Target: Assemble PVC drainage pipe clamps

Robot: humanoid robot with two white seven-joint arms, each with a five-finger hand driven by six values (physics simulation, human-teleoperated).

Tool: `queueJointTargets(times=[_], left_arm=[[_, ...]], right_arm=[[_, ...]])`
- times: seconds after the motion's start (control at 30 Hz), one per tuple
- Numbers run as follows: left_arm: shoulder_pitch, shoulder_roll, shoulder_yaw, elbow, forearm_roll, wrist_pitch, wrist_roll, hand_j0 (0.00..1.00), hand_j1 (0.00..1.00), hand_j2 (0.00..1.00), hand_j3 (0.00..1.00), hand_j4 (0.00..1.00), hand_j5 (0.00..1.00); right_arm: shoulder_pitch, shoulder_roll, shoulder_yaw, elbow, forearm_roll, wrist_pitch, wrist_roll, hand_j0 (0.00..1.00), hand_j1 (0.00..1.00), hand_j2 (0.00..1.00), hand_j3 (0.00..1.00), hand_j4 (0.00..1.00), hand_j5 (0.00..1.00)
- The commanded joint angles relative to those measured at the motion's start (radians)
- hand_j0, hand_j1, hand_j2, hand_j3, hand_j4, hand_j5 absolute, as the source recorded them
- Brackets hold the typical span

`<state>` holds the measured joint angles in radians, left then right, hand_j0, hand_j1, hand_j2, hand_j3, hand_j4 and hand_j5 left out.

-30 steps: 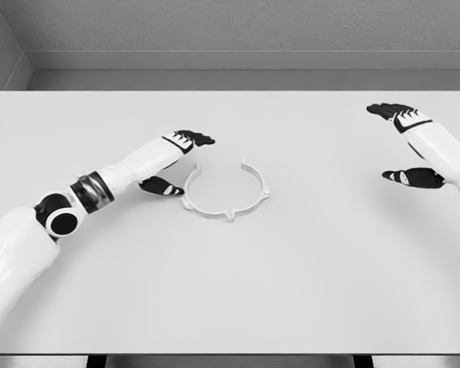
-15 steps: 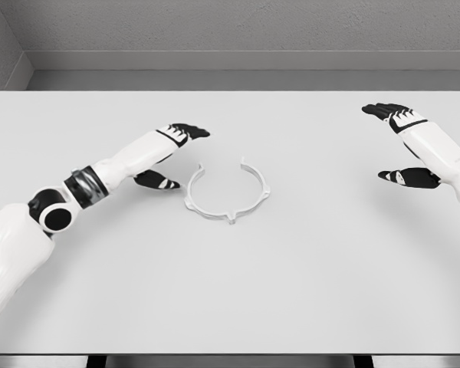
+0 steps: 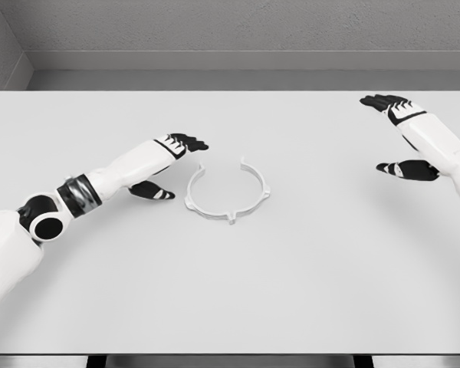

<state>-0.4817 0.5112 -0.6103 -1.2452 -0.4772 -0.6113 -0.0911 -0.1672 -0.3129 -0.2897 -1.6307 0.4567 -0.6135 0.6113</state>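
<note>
A white pipe clamp [image 3: 227, 193], an open ring with its gap facing the far side, lies flat on the white table [image 3: 230, 284] near the middle. My left hand [image 3: 171, 165] hovers just left of the ring, fingers spread, thumb low, holding nothing and not touching the clamp. My right hand [image 3: 393, 134] is far off at the right edge of the table, fingers spread and empty.
A grey wall [image 3: 230, 31] runs behind the table's far edge. The table's front edge [image 3: 230, 354] lies at the bottom of the view.
My left hand has drawn back to the left and slightly toward me, away from the clamp. The right hand has drifted a little up and left. The clamp has not moved.
</note>
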Motion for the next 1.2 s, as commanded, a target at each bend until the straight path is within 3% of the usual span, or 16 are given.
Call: queueJointTargets(times=[0.0,1.17], left_arm=[[0.0,0.003,0.0,-0.011,0.006,0.0,0.001,1.0,1.0,1.0,1.0,1.0,1.0],[0.017,-0.014,-0.019,-0.033,-0.006,0.0,0.001,1.0,1.0,1.0,1.0,1.0,1.0]], right_arm=[[0.0,0.002,0.02,0.0,-0.007,0.003,0.0,1.0,1.0,1.0,1.0,1.0,1.0],[-0.002,0.002,0.023,0.002,-0.007,0.003,0.0,1.0,1.0,1.0,1.0,1.0,1.0]])
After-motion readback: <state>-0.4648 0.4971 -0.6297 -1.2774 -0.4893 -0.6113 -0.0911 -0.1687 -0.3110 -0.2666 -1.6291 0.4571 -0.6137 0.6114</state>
